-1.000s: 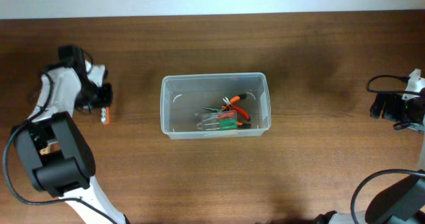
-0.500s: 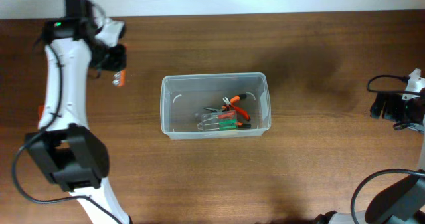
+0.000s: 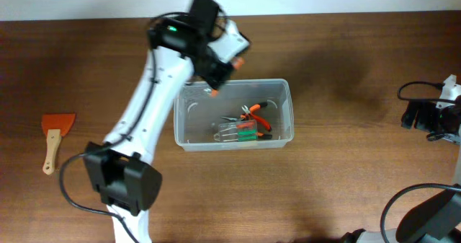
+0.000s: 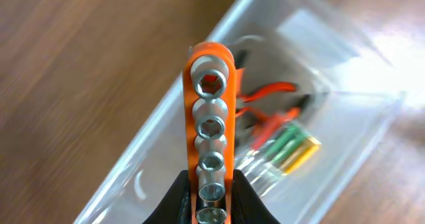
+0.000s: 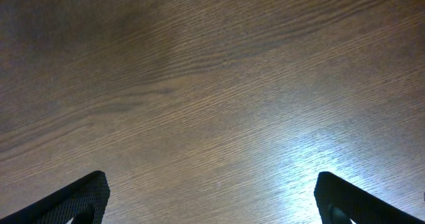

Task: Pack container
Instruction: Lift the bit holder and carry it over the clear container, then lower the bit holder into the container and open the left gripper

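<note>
Carried from the counter's left side to over the container (image 3: 289, 117) rim.
Left hand (image 4: 211, 196) pinching socket rail (image 4: 210, 104), release likely next; right hand (image 5: 216, 204) spread.

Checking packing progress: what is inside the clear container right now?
Inside the container lie orange-handled pliers and green- and yellow-handled tools. The left gripper, holding an orange socket rail, covers one corner in the overhead view, so anything under it is hidden.

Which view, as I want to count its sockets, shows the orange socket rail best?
Left wrist: the socket rail fills the centre, sockets facing the lens, lower end gripped by the left pincer. Overhead shows only its orange ends. Right wrist shows only table.
</note>
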You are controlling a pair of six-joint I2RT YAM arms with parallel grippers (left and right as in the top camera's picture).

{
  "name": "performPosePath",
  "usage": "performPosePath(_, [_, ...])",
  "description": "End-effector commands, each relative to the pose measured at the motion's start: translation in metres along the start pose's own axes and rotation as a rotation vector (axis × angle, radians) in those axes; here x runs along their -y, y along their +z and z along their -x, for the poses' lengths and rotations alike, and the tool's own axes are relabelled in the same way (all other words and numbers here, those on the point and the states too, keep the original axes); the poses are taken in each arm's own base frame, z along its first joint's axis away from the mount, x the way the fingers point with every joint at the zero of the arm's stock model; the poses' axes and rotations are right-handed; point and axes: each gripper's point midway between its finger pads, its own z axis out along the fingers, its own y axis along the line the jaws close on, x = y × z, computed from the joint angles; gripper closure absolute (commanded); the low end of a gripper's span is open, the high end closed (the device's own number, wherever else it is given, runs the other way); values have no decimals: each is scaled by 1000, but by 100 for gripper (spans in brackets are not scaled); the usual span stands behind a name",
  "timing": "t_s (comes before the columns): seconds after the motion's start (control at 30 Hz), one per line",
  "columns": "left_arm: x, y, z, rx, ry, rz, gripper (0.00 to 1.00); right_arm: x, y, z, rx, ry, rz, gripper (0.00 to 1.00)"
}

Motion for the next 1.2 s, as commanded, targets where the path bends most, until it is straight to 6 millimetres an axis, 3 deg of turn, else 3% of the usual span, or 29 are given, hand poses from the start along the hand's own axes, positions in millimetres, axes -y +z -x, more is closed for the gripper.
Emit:
performPosePath(0.0, [18, -19, 15, 54, 95, 1, 94, -1, -2, 1, 8, 12, 7, 1])
performPosePath(0.3, [30, 8, -5, -59, 150, -63, 94, -1, -2, 1, 8, 12, 7, 1])
performPosePath(0.67, [24, 78, -31, -206, 132, -138, 94, -1, -2, 1, 8, 12, 7, 1])
performPosePath(0.8, [24, 95, -39, -243, 122, -157, 93, -1, -2, 1, 8, 12, 7, 1])
performPosePath(1.1, [26, 114, -55, -311, 104, -191, 92, -1, -2, 1, 8, 12, 7, 1])
performPosePath(1.17, [26, 115, -56, -314, 103, -193, 87, -1, -2, 1, 8, 12, 7, 1])
